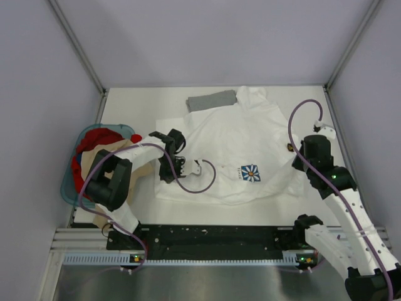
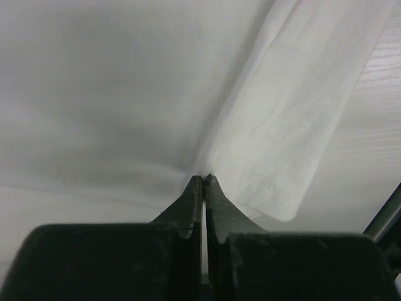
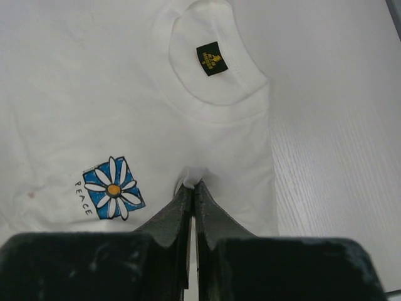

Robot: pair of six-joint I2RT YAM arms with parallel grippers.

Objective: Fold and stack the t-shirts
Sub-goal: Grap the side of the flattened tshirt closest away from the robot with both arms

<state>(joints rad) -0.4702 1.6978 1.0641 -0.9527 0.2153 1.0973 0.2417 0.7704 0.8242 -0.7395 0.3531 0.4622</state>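
The white t-shirt [image 1: 232, 141] lies spread on the table, its blue daisy print [image 1: 250, 174] facing up. My left gripper [image 1: 180, 166] is shut on a pinch of its cloth near the left side; in the left wrist view the gripper [image 2: 203, 179] grips a raised fold of white t-shirt [image 2: 125, 94]. My right gripper [image 1: 297, 160] is shut on the shirt's right side; in the right wrist view the gripper [image 3: 193, 183] pinches cloth just below the collar [image 3: 216, 103], with the daisy print [image 3: 113, 188] to its left. The grey t-shirt [image 1: 212, 100] lies folded at the back.
A teal basket [image 1: 67, 188] with red and tan clothes stands at the left edge, beside my left arm. Bare table [image 3: 338, 157] shows right of the shirt. Grey walls close in the back and both sides.
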